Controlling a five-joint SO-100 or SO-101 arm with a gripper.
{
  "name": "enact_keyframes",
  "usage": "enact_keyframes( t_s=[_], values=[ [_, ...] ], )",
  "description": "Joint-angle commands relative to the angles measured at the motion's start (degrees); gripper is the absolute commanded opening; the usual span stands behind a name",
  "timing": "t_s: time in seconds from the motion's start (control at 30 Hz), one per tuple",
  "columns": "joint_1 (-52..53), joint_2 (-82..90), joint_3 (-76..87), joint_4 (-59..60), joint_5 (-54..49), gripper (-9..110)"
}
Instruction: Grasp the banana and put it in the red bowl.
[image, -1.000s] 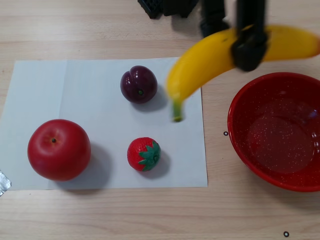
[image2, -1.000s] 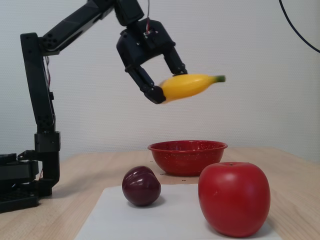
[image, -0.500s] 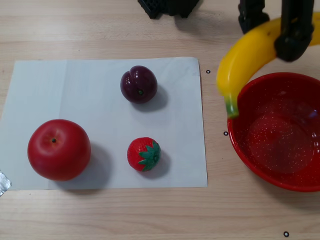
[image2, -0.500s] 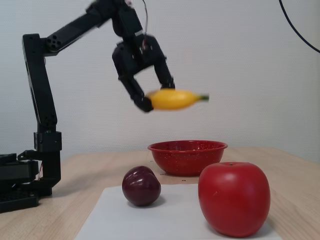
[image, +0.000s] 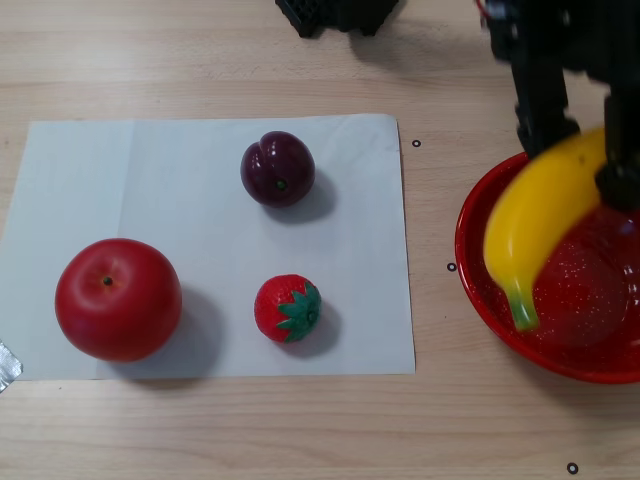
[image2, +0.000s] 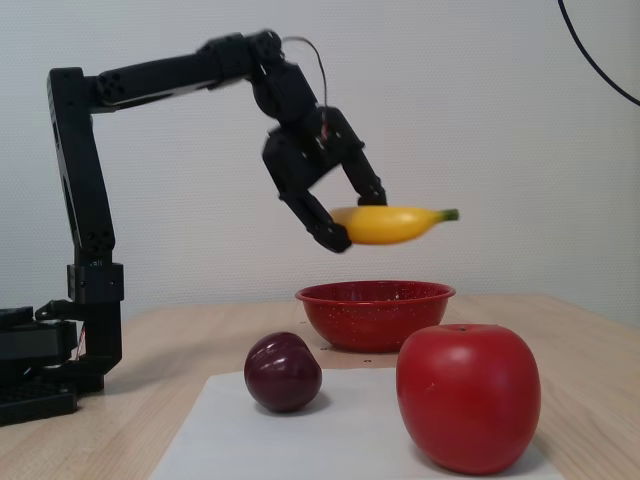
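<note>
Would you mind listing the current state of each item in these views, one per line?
gripper: shut on the banana, raised above the bowl.
banana: held in the air over the red bowl, not touching it.
red bowl: upright on the table, empty.
red apple: resting upright on the paper, stem dimple up.
plum: resting on the paper.
strawberry: lying on the paper.
white paper: flat on the table.

The banana (image: 540, 215) looks like smooth, glossy plastic. The red bowl (image: 480, 270) has a shiny enamel-like finish, finely speckled inside. At its nine o'clock, matt white paper (image: 180, 180) lies on a pale wood-grain table (image: 200, 60). The arm (image2: 80, 200) is matt black plastic.
</note>
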Motion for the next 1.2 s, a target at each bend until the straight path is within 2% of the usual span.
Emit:
enact_keyframes(
  t_s=[0.0, 0.2, 0.5, 0.8, 1.17],
  values=[
    [0.26, 3.25, -1.58, -7.65, 1.85, 0],
    [0.70, 2.37, 4.66, -17.31, 4.22, 0],
    [1.49, 1.93, 11.69, -25.31, 8.79, 1],
    [2.02, 0.35, 10.37, -20.65, 9.93, 22],
    [1.23, -0.53, 7.65, -15.82, 9.40, 28]
  ],
)
